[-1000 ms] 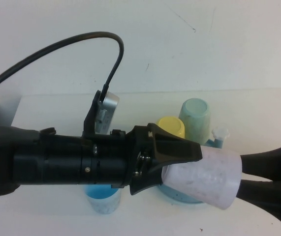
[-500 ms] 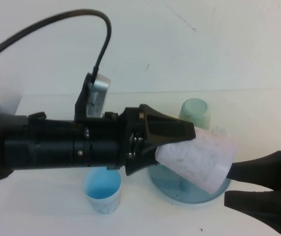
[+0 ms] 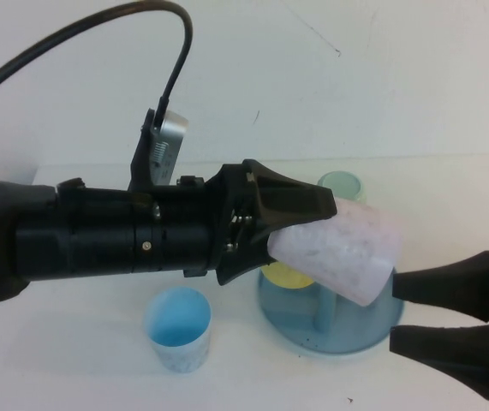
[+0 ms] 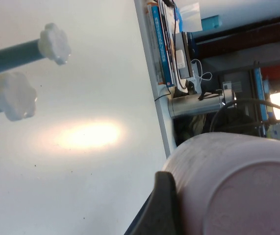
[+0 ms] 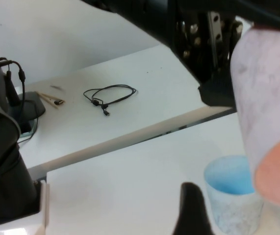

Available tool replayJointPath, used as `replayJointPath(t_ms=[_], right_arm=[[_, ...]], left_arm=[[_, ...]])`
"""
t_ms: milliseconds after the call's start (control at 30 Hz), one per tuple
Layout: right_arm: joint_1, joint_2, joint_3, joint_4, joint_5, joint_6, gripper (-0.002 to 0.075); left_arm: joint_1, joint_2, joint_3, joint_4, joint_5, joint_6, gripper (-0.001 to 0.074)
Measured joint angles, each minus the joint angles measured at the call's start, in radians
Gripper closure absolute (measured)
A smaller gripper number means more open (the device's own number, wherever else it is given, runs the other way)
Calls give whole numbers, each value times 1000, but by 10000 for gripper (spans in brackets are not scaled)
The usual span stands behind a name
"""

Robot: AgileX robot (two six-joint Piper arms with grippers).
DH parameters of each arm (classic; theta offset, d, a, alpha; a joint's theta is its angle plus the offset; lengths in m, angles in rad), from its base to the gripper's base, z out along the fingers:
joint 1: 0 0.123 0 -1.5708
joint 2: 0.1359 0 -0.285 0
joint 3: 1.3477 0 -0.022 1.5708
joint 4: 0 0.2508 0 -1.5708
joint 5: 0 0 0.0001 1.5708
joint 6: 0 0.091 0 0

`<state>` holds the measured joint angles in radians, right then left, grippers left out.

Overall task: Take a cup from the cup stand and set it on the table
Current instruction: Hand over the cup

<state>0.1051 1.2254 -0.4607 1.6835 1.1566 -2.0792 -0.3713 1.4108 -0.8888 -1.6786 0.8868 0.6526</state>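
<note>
The table point(image 3: 73, 360) spreads white beneath everything, with the cup stand point(image 3: 381, 330) near its front edge, right of centre, and open space toward the front left. To finish well, the carrying arm should swing clear of the stand's pegs, turn the cup upright and lower it until it rests flat before letting go. The left gripper point(image 3: 300, 224) reaches across the middle, above the stand, its jaws pinching the pink cup point(image 3: 338, 253), which lies tilted on its side in the air, touching neither stand nor table. The right gripper point(image 3: 398, 315) waits at the right edge, its jaws spread and holding nothing, tips just beside the cup.
</note>
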Motion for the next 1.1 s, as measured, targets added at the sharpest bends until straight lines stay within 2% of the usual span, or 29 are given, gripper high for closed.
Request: replayJointPath(t_ms=[700, 1000, 1100], right_arm=[[13, 64, -106, 0, 6, 38, 268], [57, 150, -197, 0, -1, 128, 268], [74, 163, -215, 0, -14, 134, 293]], left_arm=[[0, 0, 0, 0, -26, -4, 174], [-69, 0, 0, -9, -90, 28, 174], [-71, 0, 0, -17, -111, 31, 174]])
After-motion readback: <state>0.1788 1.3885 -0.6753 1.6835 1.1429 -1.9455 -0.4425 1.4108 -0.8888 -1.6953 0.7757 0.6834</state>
